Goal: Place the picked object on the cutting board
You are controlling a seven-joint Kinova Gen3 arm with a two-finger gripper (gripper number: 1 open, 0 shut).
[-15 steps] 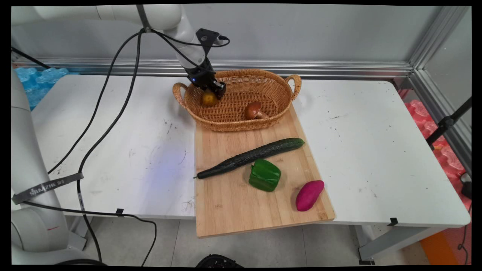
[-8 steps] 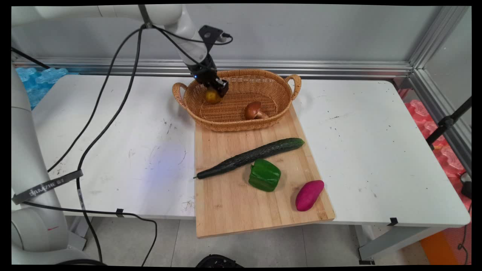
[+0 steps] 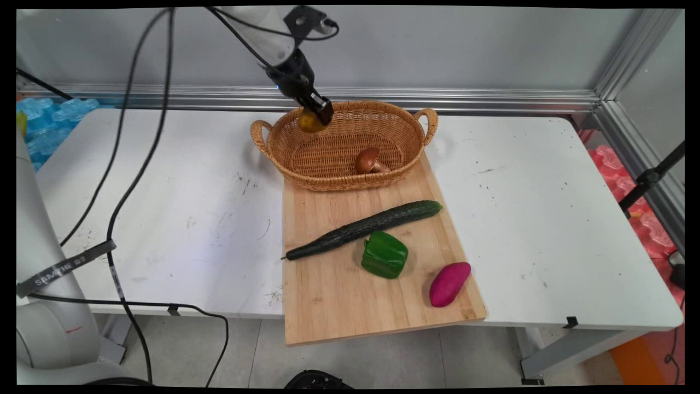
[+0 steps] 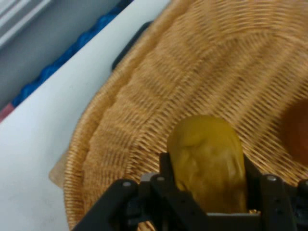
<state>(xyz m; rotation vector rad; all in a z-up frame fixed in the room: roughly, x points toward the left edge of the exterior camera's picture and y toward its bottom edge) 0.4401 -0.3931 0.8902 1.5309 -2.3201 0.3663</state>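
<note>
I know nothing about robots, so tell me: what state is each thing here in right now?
claw: shut on the yellow fruit, held above the basket.
yellow fruit: gripped, off the basket floor.
basket: upright, near edge on the cutting board.
mushroom: lying inside the basket.
cucumber: lying on the board.
green pepper: resting on the board.
purple sweet potato: lying on the board.

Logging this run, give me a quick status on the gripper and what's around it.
Gripper shut on yellow fruit, held above wicker basket, left end. Mushroom lying in basket. Cucumber, green pepper, purple sweet potato on cutting board.
</note>
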